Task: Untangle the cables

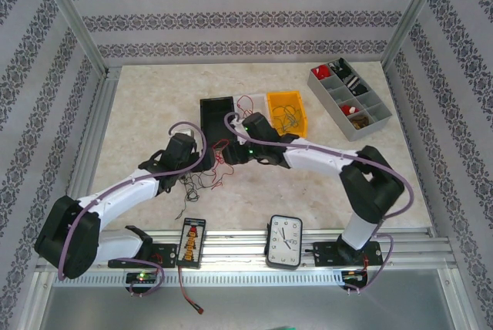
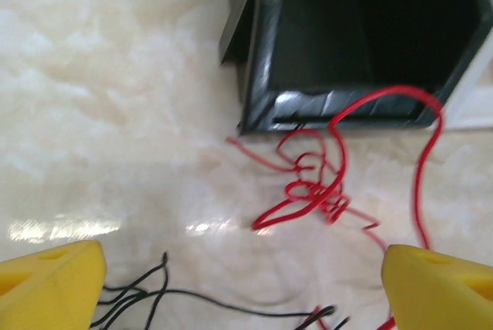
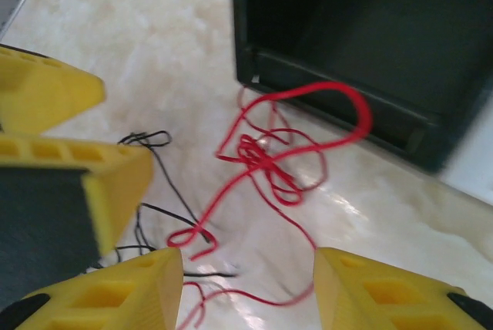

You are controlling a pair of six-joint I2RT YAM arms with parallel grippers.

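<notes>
Loosely, the cables (image 2: 316, 191) lie on the glossy, marble-patterned tabletop (image 1: 146, 99) near its middle, just in front of a hard black rectangular bin (image 2: 362, 37). A hair-thin red wire (image 3: 266, 156) is knotted into a squiggly bunch, with one tall loop arching before the bin's wall. Thin black strands (image 2: 154, 291) lie beside it. The left gripper (image 2: 243, 260) hangs wide open above them, its blunt yellow plastic fingertips apart, and the right gripper (image 3: 246, 264) is open too
</notes>
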